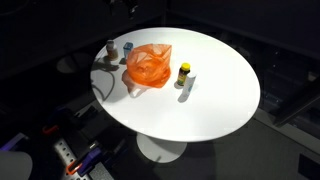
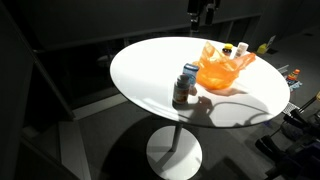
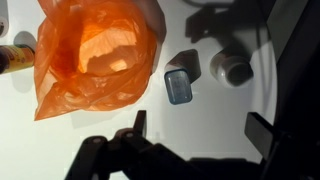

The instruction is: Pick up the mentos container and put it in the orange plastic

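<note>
Wrist view: gripper (image 3: 200,122) wide open and empty, mentos container (image 3: 180,86) at 3 o'clock of orange plastic (image 3: 95,50), white jar (image 3: 235,68) beside it at 2.

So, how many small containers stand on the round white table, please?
4: a blue-topped tub and a white-capped jar side by side, and a yellow-capped bottle and a white bottle across the orange plastic bag, which may hide more.

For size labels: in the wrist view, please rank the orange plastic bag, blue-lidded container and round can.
1. orange plastic bag
2. blue-lidded container and round can: alike in size, not ranked.
</note>
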### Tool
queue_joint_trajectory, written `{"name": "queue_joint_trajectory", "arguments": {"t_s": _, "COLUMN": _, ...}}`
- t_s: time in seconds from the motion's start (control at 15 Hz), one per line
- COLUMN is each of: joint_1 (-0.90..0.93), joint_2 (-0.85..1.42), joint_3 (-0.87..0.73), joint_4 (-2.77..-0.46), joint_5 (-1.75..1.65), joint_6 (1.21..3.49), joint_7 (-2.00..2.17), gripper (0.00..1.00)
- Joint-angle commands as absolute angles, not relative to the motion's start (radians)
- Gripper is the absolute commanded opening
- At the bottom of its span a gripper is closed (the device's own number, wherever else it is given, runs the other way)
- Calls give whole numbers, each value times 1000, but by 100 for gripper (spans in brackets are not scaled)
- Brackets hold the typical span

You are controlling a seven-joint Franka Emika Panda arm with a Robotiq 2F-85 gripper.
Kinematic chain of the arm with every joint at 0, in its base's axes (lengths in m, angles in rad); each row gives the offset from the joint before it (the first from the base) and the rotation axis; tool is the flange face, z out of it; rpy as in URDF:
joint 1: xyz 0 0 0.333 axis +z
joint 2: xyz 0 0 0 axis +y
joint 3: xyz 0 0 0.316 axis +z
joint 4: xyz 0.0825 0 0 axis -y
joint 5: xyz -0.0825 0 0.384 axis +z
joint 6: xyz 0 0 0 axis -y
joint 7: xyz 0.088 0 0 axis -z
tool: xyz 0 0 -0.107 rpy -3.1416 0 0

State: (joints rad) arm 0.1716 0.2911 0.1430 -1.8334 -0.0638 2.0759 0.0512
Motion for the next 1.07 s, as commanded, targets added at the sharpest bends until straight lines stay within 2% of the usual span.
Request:
{"name": "queue_joint_trajectory", "arguments": {"t_s": 0.0, "joint_1": 175, "joint_2": 291, "joint_3": 140, "joint_4": -1831, "joint_5": -63, "joint_6": 2073, "joint_7": 51, "gripper": 100}}
{"name": "queue_joint_trajectory", "arguments": {"t_s": 1.0, "joint_1": 175, "joint_2": 612, "joint_3": 144, "joint_4": -1575, "joint_5": -67, "joint_6": 2025, "joint_7": -122, "gripper": 100}}
